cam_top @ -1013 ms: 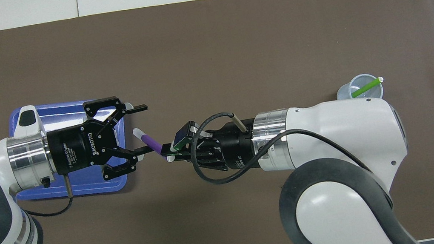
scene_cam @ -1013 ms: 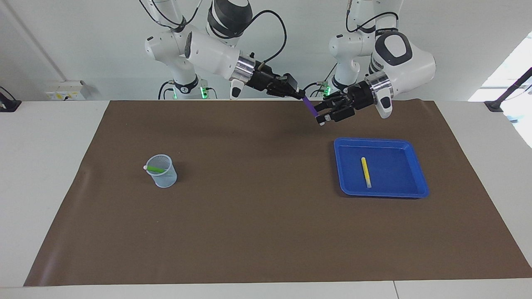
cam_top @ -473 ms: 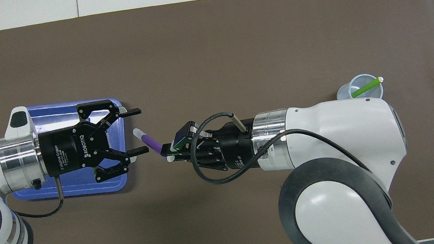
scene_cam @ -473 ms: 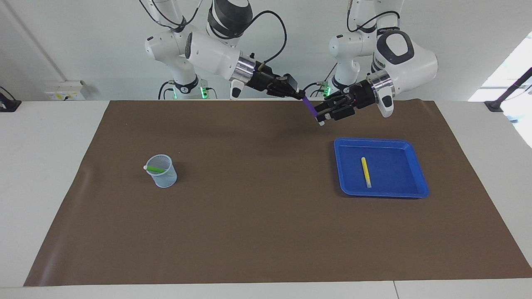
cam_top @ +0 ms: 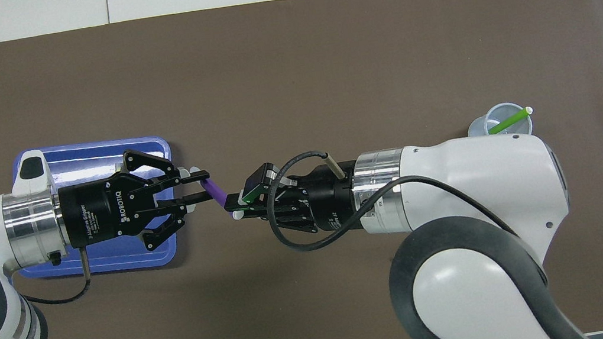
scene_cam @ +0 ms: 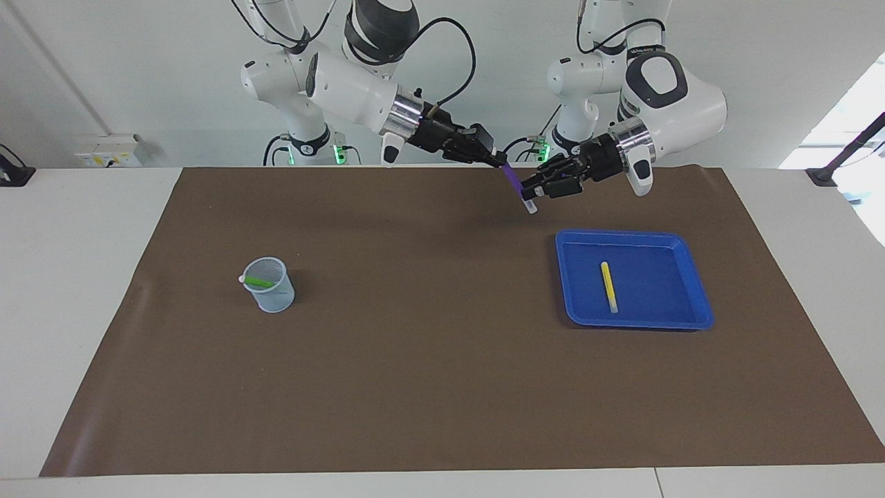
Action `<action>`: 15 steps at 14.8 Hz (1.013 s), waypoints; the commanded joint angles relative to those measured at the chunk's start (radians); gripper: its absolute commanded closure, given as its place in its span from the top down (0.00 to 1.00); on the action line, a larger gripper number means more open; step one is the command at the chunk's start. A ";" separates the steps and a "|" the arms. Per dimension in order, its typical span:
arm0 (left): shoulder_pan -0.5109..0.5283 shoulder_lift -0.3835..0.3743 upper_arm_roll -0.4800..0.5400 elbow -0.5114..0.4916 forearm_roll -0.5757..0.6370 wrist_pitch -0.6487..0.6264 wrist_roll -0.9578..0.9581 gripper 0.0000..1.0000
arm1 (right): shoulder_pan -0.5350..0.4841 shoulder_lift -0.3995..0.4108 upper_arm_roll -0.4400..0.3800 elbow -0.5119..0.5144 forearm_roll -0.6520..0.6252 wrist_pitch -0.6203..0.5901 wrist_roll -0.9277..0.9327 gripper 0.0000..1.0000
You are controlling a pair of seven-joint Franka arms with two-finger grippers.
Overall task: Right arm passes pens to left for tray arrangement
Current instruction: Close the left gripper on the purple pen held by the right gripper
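In the facing view's left half my mesh cup (scene_cam: 269,285) stands on the brown mat (scene_cam: 415,360) with the green pen (scene_cam: 258,281) leaning in it. Up at top centre my right gripper (scene_cam: 499,160) is clamped on the purple pen (scene_cam: 515,182), and my left gripper (scene_cam: 531,192) is closing on that pen's purple body — it is in the air over bare mat, nothing between us. Lower right, the blue tray (scene_cam: 691,277) holds the yellow pen (scene_cam: 608,286). From overhead, my left arm covers the tray's (cam_top: 90,153) middle, so the yellow pen is hidden there — but the two grippers at the purple pen (cam_top: 215,189) show plainly.
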 commanded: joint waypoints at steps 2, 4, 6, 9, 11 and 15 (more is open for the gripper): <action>0.005 -0.032 0.001 -0.027 -0.002 -0.003 0.007 0.00 | 0.001 0.006 0.011 0.009 0.011 -0.005 0.009 0.00; 0.008 -0.030 0.001 -0.028 -0.002 -0.003 0.005 0.00 | 0.001 0.006 0.011 0.009 0.011 -0.005 0.009 0.00; 0.009 -0.030 0.001 -0.027 -0.002 -0.001 0.004 0.00 | 0.001 0.006 0.011 0.009 0.011 -0.007 0.009 0.00; 0.011 -0.030 0.001 -0.027 -0.002 -0.001 0.002 0.00 | 0.001 0.006 0.011 0.009 0.010 -0.007 0.009 0.00; 0.012 -0.030 0.001 -0.027 -0.002 0.000 0.001 0.00 | 0.001 0.006 0.011 0.009 0.010 -0.005 0.012 0.00; 0.012 -0.030 0.001 -0.027 -0.002 0.000 -0.001 0.00 | 0.002 0.007 0.011 0.012 0.001 -0.002 0.036 0.75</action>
